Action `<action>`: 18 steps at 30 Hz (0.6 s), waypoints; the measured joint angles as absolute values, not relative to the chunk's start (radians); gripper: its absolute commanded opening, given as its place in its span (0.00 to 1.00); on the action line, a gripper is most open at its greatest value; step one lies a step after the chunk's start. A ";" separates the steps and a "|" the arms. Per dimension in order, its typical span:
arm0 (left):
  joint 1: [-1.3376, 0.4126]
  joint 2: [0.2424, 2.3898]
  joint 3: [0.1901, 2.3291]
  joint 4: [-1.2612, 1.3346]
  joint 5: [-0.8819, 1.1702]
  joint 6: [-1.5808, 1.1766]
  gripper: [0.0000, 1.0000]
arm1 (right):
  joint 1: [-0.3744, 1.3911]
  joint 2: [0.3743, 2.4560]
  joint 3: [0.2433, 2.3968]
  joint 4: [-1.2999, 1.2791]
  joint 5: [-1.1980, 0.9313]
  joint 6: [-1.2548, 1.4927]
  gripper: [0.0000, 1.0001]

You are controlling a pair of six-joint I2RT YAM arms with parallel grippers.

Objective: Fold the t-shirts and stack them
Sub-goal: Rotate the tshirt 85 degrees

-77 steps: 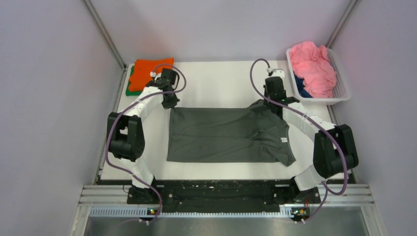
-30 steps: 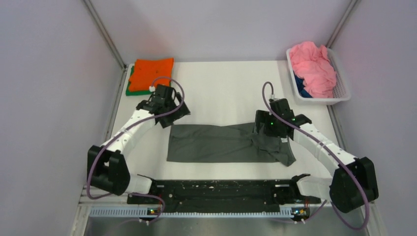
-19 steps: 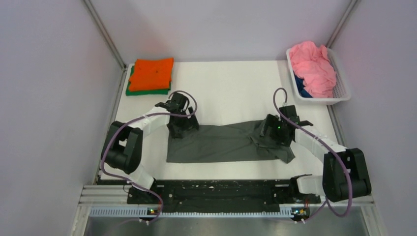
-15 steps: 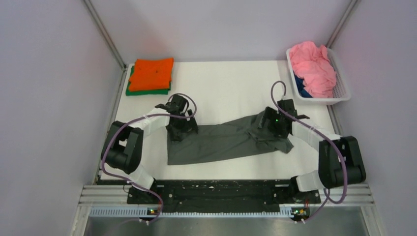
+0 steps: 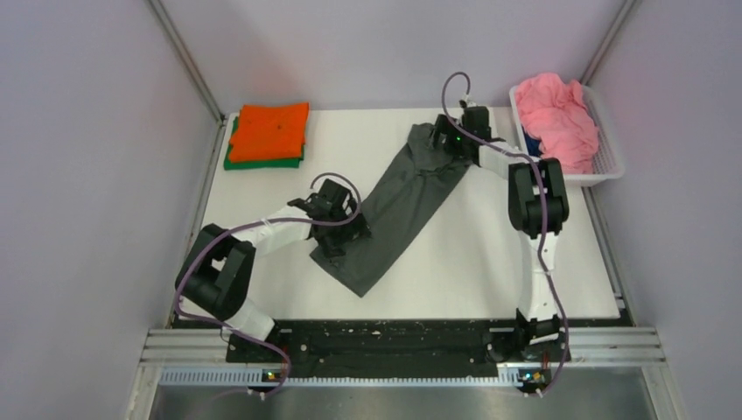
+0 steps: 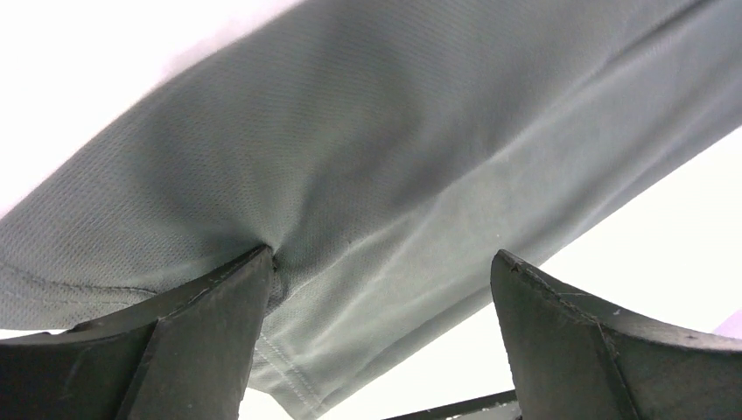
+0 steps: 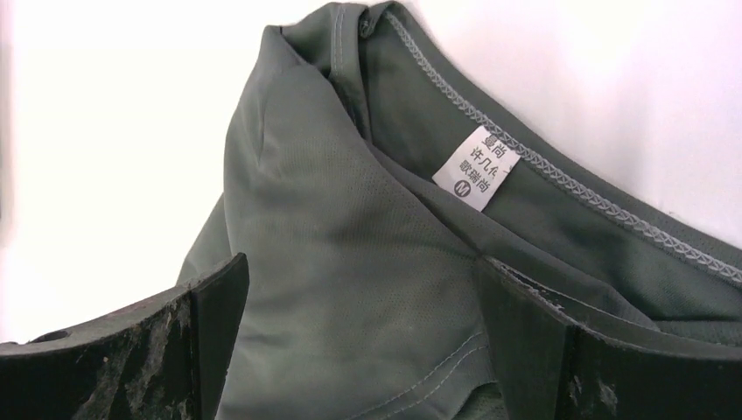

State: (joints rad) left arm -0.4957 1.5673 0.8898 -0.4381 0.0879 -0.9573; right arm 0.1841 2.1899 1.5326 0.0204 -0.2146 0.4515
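Note:
A dark grey t-shirt [image 5: 398,201], folded into a long strip, lies diagonally from the near left to the far right of the table. My left gripper [image 5: 339,238] is open over its hem end. In the left wrist view its fingers [image 6: 219,306] stand wide apart, one tip pressing a pucker into the cloth [image 6: 367,157]. My right gripper [image 5: 444,143] is open over the collar end. The right wrist view shows the white neck label [image 7: 477,168] just beyond the spread jaws, with grey cloth [image 7: 350,227] between them. A folded orange t-shirt [image 5: 271,129] lies on a green one [image 5: 262,163] at the far left.
A white plastic basket [image 5: 608,166] stands at the far right corner, holding a crumpled pink t-shirt [image 5: 556,118] over a blue one [image 5: 535,162]. Grey walls close in the table on three sides. A black rail with the arm bases runs along the near edge.
The grey shirt has swung from lying crosswise near the front to a diagonal. My right gripper went far back with the collar end. The left one shifted slightly nearer at the hem.

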 measured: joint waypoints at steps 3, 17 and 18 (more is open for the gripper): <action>-0.552 1.566 0.884 -0.406 0.070 -1.024 0.99 | 0.215 2.326 1.742 -0.010 -0.232 0.421 0.99; -0.841 1.524 1.021 -0.590 -0.192 -1.225 0.99 | 0.362 2.518 2.215 -0.274 -0.272 0.335 0.99; -0.842 1.499 1.033 -0.606 -0.215 -1.212 0.99 | 0.361 2.501 2.213 -0.289 -0.267 0.328 0.99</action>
